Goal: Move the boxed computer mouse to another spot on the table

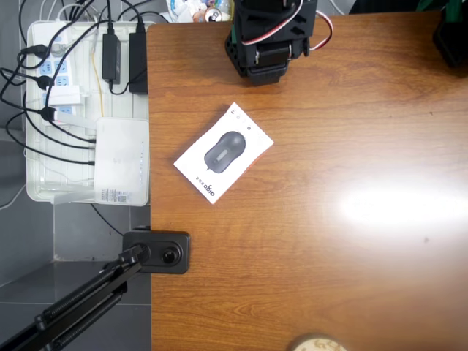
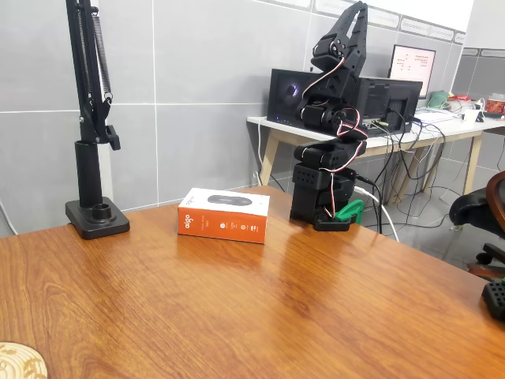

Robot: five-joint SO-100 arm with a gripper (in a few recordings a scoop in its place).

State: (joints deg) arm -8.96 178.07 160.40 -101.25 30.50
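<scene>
Lying flat and askew, the boxed computer mouse [image 1: 224, 152] sits near the tabletop's [image 1: 351, 241] left edge in our overhead view; the folded arm [image 2: 333, 118] stands apart, its pincer's state we cannot tell.

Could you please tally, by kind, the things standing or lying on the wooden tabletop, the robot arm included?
Boxed computer mouse: 1
Black robot arm: 1
Black clamp-on stand, base at the table edge: 1
Round pale disc, partly cut off at the picture's edge: 1
Black device, partly cut off at the picture's edge: 1
Total: 5
</scene>
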